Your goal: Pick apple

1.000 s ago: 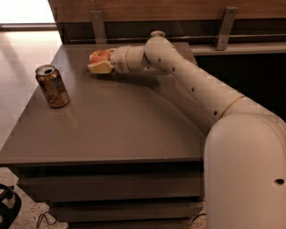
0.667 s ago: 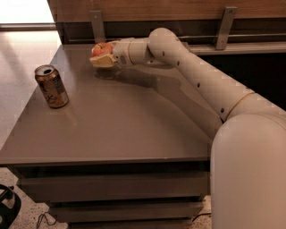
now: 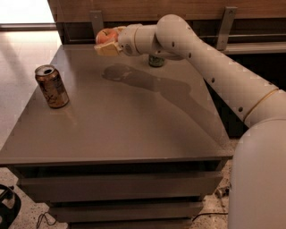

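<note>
Apple (image 3: 108, 35) was in the gripper (image 3: 106, 43) over the far left of the table, clear of the top. Rundown front to back:

Closest in, bottom right, the robot's white body shell (image 3: 261, 179) filled the corner. Bottom left, a black object (image 3: 6, 210) sat on the speckled floor (image 3: 31, 221), cut off by the frame edge; couldn't tell what it was.

Grey table (image 3: 134, 134) had drawer fronts (image 3: 120, 185) stacked under its front edge. On the left side of the top a brown-gold can (image 3: 52, 86) stood upright, lid opened, well apart from everything else.

White arm (image 3: 214, 71) ran from lower right up across the table's right side toward the far left, throwing a long shadow (image 3: 147, 82) on the top. Behind the arm a green can (image 3: 156, 61) stood on the far part of the table, only its lower part showing, rest hidden by the arm.

At the arm's end the gripper hung above the far-left corner area. Jaws were closed on the apple: tan fingers (image 3: 107, 49) clamped it low down, red-orange skin with a paler patch showing above them. Apple wasn't touching the table; the round end of the shadow lay on the surface below it.

Farthest back: wood panel (image 3: 134, 9) with two metal brackets (image 3: 228, 22), pale floor (image 3: 22, 53) past the table's left edge
</note>
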Controlling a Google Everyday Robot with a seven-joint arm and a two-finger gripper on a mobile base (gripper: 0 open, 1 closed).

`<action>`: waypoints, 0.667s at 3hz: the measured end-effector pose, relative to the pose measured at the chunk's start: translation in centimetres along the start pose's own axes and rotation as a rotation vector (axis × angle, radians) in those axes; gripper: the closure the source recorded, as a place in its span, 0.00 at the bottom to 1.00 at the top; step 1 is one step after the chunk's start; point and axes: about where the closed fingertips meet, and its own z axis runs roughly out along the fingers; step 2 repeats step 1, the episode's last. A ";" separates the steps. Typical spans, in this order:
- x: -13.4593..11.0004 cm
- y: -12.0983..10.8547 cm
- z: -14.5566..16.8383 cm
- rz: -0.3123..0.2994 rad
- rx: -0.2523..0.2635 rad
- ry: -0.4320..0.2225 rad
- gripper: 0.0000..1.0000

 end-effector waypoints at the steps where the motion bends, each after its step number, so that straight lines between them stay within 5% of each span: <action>1: -1.4 -0.6 -1.3 -0.029 0.023 -0.016 1.00; 2: -1.4 -0.6 -1.3 -0.029 0.023 -0.016 1.00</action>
